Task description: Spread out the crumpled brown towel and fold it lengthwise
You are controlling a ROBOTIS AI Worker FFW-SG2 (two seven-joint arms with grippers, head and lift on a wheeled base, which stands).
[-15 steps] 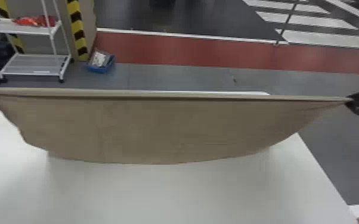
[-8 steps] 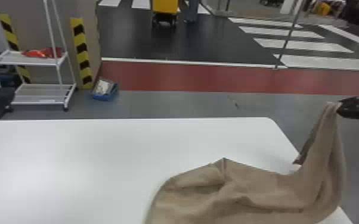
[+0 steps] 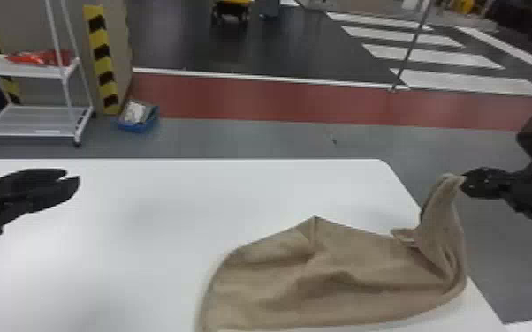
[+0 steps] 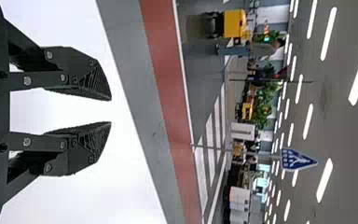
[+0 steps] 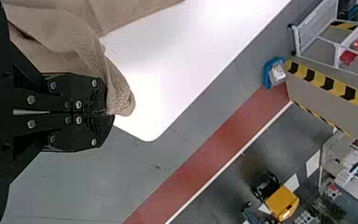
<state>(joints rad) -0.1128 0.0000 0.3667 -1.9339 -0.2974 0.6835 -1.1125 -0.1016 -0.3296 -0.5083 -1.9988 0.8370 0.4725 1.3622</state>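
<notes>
In the head view, the brown towel (image 3: 322, 273) lies bunched over the front right of the white table, one corner raised at the table's right edge. My right gripper (image 3: 465, 182) is shut on that raised corner. My left gripper (image 3: 73, 174) stands open over the table's left part, well apart from the towel. The left wrist view shows the left gripper (image 4: 111, 111) with a gap between its fingers and nothing in it. In the right wrist view, the towel (image 5: 114, 88) hangs from the closed right gripper (image 5: 109, 113).
The white table (image 3: 146, 212) has its far edge and rounded far right corner in the head view. Beyond it on the floor stand a white rack (image 3: 39, 121) and a blue bin (image 3: 137, 119).
The towel was stretched between both sides; its left end has come free and dropped onto the table. My left gripper has moved inward over the table, while the right one, still holding, has moved slightly.
</notes>
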